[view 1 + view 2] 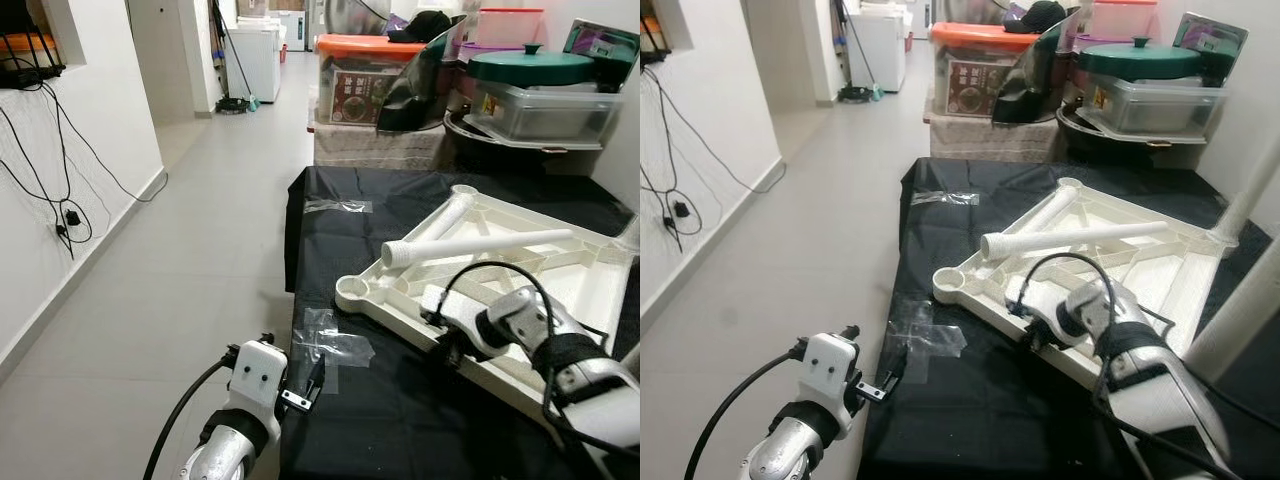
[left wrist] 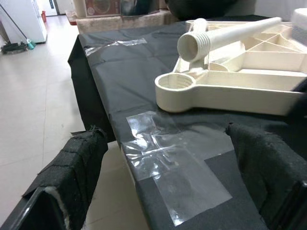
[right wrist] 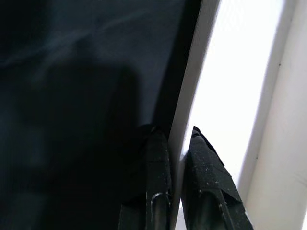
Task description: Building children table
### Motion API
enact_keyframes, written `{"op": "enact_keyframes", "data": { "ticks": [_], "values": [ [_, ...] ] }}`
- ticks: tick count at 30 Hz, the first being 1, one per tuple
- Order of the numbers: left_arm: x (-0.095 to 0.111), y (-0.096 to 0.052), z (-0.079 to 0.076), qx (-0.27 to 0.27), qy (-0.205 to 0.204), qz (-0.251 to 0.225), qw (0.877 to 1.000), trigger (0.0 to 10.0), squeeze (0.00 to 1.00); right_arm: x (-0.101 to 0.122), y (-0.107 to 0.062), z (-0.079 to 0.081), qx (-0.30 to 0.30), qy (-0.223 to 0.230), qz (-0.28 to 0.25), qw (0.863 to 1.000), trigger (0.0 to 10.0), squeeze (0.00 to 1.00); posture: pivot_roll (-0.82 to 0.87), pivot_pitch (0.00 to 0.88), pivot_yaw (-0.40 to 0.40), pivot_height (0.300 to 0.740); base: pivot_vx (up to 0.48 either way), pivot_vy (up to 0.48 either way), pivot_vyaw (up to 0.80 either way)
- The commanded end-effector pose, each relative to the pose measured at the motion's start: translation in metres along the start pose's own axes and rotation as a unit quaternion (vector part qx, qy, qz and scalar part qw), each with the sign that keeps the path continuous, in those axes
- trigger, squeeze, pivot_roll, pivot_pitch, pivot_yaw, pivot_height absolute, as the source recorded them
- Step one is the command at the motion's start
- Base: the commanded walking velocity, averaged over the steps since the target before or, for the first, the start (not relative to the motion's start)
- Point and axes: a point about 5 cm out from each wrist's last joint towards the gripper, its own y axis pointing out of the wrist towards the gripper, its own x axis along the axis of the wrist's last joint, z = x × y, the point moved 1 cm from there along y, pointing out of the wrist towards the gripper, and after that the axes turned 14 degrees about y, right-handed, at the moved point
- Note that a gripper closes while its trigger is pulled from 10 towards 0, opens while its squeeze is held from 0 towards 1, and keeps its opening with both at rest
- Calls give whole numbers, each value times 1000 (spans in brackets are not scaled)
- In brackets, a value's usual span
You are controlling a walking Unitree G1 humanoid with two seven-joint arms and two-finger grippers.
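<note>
A cream plastic tabletop (image 1: 590, 285) lies upside down on a table under black cloth (image 1: 400, 410). A loose white leg (image 1: 480, 245) rests across its ribs, threaded end toward the empty corner socket (image 1: 353, 291). Two legs (image 1: 1250, 190) stand screwed in at the right. My right gripper (image 3: 177, 139) is shut on the tabletop's near rim (image 3: 192, 96), one finger on each side. My left gripper (image 1: 315, 375) hovers open at the table's front left edge, its padded fingers (image 2: 76, 163) spread on either side of a patch of clear tape (image 2: 177, 167).
Storage boxes (image 1: 365, 80) and a green-lidded pot (image 1: 530, 65) are stacked behind the table. On the left, grey tiled floor (image 1: 180, 290) runs along a white wall with hanging cables (image 1: 60, 215). A second tape patch (image 1: 338, 205) sits at the far left corner.
</note>
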Motion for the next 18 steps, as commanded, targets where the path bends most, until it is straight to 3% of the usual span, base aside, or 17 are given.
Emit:
{"op": "enact_keyframes", "data": {
  "ticks": [1,4,7,11,18],
  "values": [
    [-1,0,0,-2,3,2,1000,10000,0,-17,28,30,105,-83,88,987,0,0,61,0,-67,740,0,0,0],
    [-1,0,0,-2,3,2,1000,10000,0,-21,23,31,114,-124,103,980,0,0,60,0,-65,740,0,0,0],
    [-1,0,0,-2,3,2,1000,10000,0,-21,23,31,114,-124,103,980,0,0,60,0,-65,740,0,0,0],
    [0,1,0,-2,4,2,1000,10000,0,-32,14,31,123,-174,137,967,0,0,59,0,-69,740,0,0,0],
    [0,1,0,-2,3,2,1000,10000,0,-43,7,34,146,-216,144,954,0,0,57,0,-70,740,0,0,0]
  ]
}}
